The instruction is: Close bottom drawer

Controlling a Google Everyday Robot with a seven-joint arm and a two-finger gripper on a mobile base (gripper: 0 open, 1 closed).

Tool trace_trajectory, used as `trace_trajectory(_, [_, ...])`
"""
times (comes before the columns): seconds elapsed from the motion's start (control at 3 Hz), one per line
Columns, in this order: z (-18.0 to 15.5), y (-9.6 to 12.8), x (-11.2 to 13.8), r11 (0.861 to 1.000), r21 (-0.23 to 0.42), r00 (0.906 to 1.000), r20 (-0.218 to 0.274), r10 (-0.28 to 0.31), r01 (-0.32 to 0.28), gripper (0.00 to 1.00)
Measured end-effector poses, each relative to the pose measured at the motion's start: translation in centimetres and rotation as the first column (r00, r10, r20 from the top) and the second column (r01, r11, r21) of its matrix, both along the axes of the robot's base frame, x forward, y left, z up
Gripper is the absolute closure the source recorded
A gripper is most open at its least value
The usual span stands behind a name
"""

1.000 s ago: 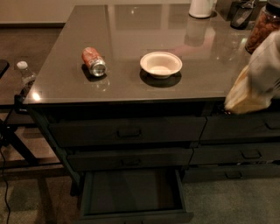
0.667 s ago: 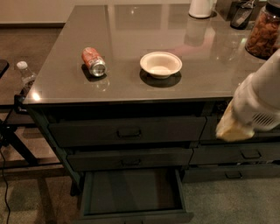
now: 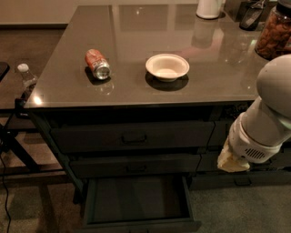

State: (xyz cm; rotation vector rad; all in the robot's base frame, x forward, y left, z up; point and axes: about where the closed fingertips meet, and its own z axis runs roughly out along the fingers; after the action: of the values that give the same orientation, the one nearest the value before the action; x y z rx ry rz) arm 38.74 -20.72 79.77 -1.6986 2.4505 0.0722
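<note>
The bottom drawer is pulled out at the lower middle of the camera view, dark grey, wide and shallow, with a bare flat inside. The two similar drawers above it, the top drawer and the middle drawer, are shut. My arm comes in from the right, white and bulky. My gripper hangs at its lower end, right of the drawer stack at about the middle drawer's height, above and to the right of the open drawer. It touches nothing that I can see.
On the grey counter top lie a tipped red can and a white bowl. A white jug and a jar of snacks stand at the back right. A plastic bottle and black stand legs are at the left.
My arm and gripper have come down from the counter's edge to the level of the middle drawer and moved slightly left. The bottom drawer stays open as before.
</note>
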Motion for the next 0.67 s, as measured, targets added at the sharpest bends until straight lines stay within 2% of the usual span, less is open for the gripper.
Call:
trace_trajectory(0.33, [-3.7,0.3,-1.2,0.999,0.006,0.9989,-0.025,-0.039,0.04,1.0])
trace_trajectory(0.67, [-11.8,1.3,-3.3,0.996,-0.001,0.9891,-0.12,-0.084,0.085,1.0])
